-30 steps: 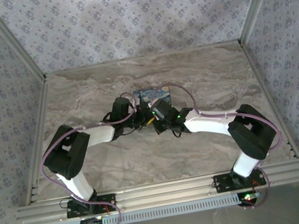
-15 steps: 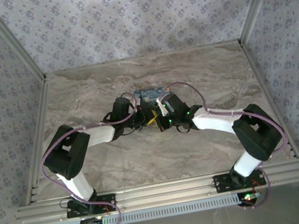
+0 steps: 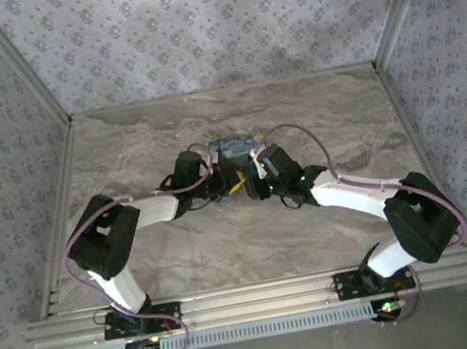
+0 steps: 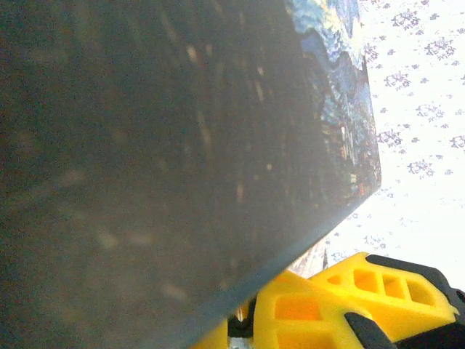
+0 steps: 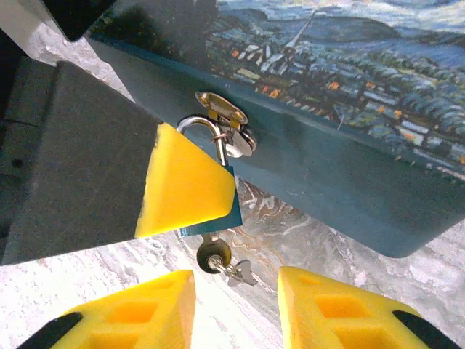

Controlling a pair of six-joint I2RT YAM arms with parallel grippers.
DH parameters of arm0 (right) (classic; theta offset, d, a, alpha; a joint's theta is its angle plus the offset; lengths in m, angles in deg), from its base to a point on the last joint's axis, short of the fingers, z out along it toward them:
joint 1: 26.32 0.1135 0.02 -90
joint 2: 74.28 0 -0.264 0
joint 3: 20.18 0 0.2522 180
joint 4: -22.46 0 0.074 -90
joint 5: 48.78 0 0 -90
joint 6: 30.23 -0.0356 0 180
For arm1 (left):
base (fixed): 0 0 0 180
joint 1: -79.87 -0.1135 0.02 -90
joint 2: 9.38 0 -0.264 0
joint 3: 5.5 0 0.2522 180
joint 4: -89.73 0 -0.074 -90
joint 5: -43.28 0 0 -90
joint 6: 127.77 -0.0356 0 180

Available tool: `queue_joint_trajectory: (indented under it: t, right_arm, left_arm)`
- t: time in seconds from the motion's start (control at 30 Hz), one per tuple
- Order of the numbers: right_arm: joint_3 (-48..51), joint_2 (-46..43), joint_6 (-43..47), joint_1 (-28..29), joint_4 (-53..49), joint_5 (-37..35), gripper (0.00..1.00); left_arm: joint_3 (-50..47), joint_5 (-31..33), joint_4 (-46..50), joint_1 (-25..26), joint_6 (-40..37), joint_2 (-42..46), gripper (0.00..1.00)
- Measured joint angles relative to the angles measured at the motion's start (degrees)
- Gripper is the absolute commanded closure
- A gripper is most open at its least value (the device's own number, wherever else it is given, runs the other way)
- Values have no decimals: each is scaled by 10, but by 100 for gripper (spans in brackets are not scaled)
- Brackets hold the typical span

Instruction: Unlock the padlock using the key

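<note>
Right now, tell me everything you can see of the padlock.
The padlock has a teal body and a silver shackle looped through the brass hasp on the painted box's front. It hangs tilted above the marble table. A yellow finger of the left gripper covers most of its body. A key sits in its bottom keyhole.

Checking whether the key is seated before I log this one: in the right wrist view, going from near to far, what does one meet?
right hand → key → padlock → latch → box
</note>
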Motion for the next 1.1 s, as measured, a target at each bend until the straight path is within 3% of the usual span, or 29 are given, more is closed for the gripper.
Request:
queue_joint_trajectory:
  t: [0.53,0.67,0.83,1.1]
  right_arm:
    - [-73,82,44,45,-34,-79,63]
    - [-80,90,52,48,-40,-90,71]
    - [-89,94,58,53,-46,-97,100]
    - [-89,94,67,51,-49,-90,100]
  left_arm:
    - [0,-6,-1,-3,2,0,100]
    - [0,-5,-2,-3,2,0,100]
    - [0,-1,-2,-8,6,0,100]
    - [0,2,0,-8,6,0,100]
